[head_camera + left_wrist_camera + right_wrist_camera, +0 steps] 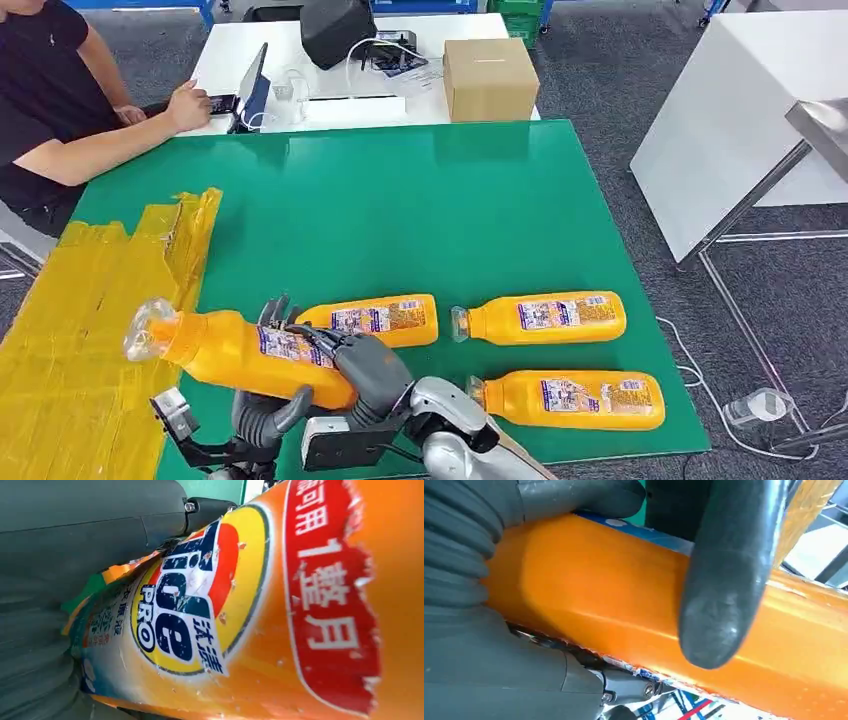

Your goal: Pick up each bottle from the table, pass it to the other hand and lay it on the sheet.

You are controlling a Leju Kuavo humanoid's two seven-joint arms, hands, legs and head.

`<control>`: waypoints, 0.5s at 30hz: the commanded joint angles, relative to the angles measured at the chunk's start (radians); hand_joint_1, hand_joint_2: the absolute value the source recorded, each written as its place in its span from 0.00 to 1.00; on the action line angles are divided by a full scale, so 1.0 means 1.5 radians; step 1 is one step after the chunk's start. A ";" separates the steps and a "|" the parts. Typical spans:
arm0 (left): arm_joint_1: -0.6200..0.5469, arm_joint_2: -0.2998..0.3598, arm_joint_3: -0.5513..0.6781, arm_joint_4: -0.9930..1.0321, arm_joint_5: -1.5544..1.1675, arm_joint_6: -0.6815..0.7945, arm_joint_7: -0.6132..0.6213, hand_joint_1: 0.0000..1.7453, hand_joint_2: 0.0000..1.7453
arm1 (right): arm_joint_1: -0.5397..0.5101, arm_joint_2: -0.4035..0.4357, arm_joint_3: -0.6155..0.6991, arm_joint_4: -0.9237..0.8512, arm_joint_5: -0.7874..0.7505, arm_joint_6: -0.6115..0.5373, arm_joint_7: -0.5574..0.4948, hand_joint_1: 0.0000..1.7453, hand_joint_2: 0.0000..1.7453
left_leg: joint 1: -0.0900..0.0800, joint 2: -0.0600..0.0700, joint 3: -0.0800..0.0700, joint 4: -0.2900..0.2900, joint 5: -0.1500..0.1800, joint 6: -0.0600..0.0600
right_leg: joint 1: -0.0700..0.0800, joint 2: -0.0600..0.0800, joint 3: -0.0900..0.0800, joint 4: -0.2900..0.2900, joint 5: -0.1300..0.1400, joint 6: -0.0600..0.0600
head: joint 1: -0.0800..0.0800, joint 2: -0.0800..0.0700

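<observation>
The held bottle (280, 630) fills the left wrist view, label worn, pressed right against the left hand (75, 580), whose grey cover and thumb lie along the label side. In the right wrist view the right hand (514, 630) is wrapped round the same orange body, a dark finger (719, 590) curled over its top face and the thumb underneath. In the head view both hands are seen on this bottle at once: the right hand (365, 365) clamped over the base end, the left hand (265, 410) cupped under the middle, fingers not yet closed round it. The clear cap end (150, 328) is pointed past the left fingers, already over the edge of the yellow sheet (80, 330).

Step judged: hand-over in progress, bottle shared by both hands. Which hand carries the load cannot be told.

To be done well: the receiving grip should be confirmed tight before the other fingers are spread. The body is smooth and the label is peeling, so slip is likely if one hand lets go early. The bottle is best kept level and low, then laid down on the sheet beyond the left fingers.

Three bottles lie on the green table (400, 210): one (385, 318) just behind the right fingers, close enough to be knocked, two more (545, 317) (570, 398) well off to the right-hand side. A person's arm (120, 135) rests at the far table.
</observation>
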 commanded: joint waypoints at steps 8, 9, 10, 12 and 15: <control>-0.023 0.004 -0.023 0.028 -0.005 0.016 0.007 1.00 1.00 | -0.030 0.007 0.077 0.088 0.011 0.010 -0.005 1.00 1.00 | 0.000 0.000 0.001 -0.001 0.000 0.000 | 0.001 -0.001 0.002 -0.001 0.000 -0.001 | 0.000 0.000; -0.021 0.004 -0.025 0.021 -0.004 0.015 0.007 1.00 1.00 | -0.029 0.007 0.078 0.091 0.012 0.010 -0.005 1.00 1.00 | 0.000 0.000 0.001 -0.001 0.000 0.000 | 0.000 -0.001 0.001 -0.001 0.000 -0.001 | 0.000 0.000; -0.020 0.002 -0.026 0.016 -0.003 0.017 0.008 1.00 1.00 | -0.028 0.007 0.079 0.093 0.013 0.009 -0.007 1.00 1.00 | 0.000 0.000 0.001 -0.001 0.000 0.000 | 0.001 -0.001 0.002 -0.001 0.000 -0.001 | 0.000 0.000; -0.014 0.003 -0.029 -0.002 0.003 0.017 0.007 1.00 1.00 | -0.026 0.006 0.078 0.094 0.015 0.005 -0.008 1.00 1.00 | 0.001 -0.001 0.001 -0.001 0.000 0.000 | 0.001 -0.002 0.002 -0.001 0.000 -0.001 | 0.000 0.000; -0.006 0.000 -0.022 -0.011 0.019 0.019 0.007 1.00 1.00 | -0.018 0.005 0.071 0.092 0.019 -0.003 -0.007 1.00 1.00 | 0.001 -0.001 0.001 0.000 0.000 0.000 | 0.001 -0.002 0.002 -0.001 0.000 -0.001 | 0.000 0.000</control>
